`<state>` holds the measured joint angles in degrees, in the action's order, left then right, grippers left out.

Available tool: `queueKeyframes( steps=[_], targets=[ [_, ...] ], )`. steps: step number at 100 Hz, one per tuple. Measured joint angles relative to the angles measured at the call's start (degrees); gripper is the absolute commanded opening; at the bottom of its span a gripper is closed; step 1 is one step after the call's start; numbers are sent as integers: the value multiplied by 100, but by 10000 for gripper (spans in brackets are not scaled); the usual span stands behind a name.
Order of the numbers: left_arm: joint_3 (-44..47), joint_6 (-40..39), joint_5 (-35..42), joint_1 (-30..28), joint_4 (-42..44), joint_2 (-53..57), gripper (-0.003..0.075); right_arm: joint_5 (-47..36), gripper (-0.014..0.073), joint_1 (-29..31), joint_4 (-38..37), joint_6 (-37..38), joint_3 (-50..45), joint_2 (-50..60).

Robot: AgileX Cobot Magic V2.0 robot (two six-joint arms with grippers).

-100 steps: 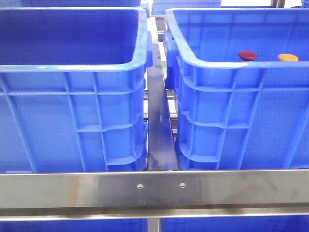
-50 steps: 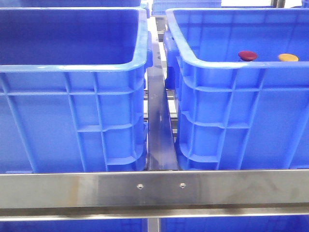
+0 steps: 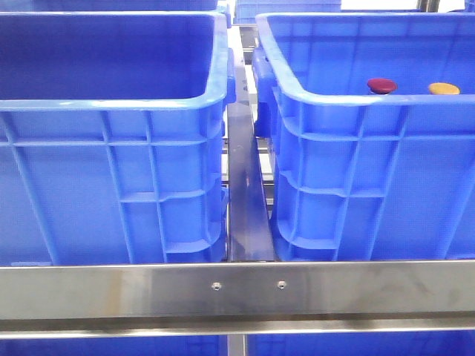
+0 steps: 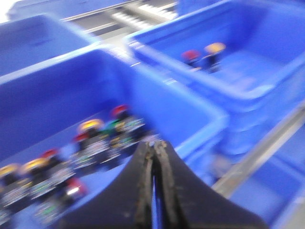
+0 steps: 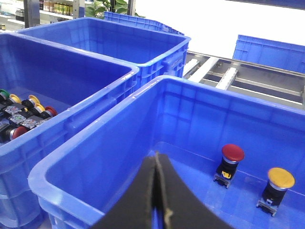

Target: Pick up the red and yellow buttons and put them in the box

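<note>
Two blue crates side by side in front view: left crate and right crate, steel rail across the front, grey strip between them; no arms visible there. Red button and yellow button stand upright on the right crate's floor, domed caps up, black bodies below, long axis vertical; just beside each other, not touching; red is nearer the crate centre, yellow toward the outer wall. In front view only the caps show over the rim: red, yellow. Left crate holds a cluster of loose buttons, red, yellow and green caps, lying at mixed angles; bodies carry labels but print is too small to read. Right gripper hangs over the right crate's near rim, fingers pressed together, nothing between them. Left gripper over the left crate, fingers also together and empty; that view is motion-blurred, button details smeared. More blue crates and roller conveyor behind, cut off.
</note>
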<state>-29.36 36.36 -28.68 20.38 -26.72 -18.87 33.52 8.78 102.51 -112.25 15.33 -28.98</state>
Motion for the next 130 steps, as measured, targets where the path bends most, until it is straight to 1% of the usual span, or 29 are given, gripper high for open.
queueKeyframes(
  steps=[6, 28, 39, 53, 62, 74, 78, 85, 130],
  targets=[
    [123, -301, 237, -179, 263, 11, -20, 0, -69, 0, 0, 0, 0, 0],
    [939, -1924, 1090, -1059, 1202, 341, -20, 0, -69, 0, 0, 0, 0, 0],
    [1373, -2443, 1382, -1399, 1576, 640, -20, 0, -69, 0, 0, 0, 0, 0],
    [1988, -2890, 1791, -1720, 1995, 1099, -20, 0, -69, 0, 0, 0, 0, 0],
    [2412, -3084, 2041, -1900, 2224, 1394, -20, 0, -69, 0, 0, 0, 0, 0],
    [2930, -3198, 2401, -2037, 2316, 1708, -20, 0, -69, 0, 0, 0, 0, 0],
    [2941, -3210, 2368, -2052, 2330, 1817, -20, 0, -69, 0, 0, 0, 0, 0],
    [2941, -3208, 2591, -2061, 2338, 1925, -20, 0, -69, 0, -2, 0, 0, 0],
    [2941, -3221, 2540, -2074, 2466, 1923, -20, 0, -69, 11, -12, 0, -40, 0]
  ],
)
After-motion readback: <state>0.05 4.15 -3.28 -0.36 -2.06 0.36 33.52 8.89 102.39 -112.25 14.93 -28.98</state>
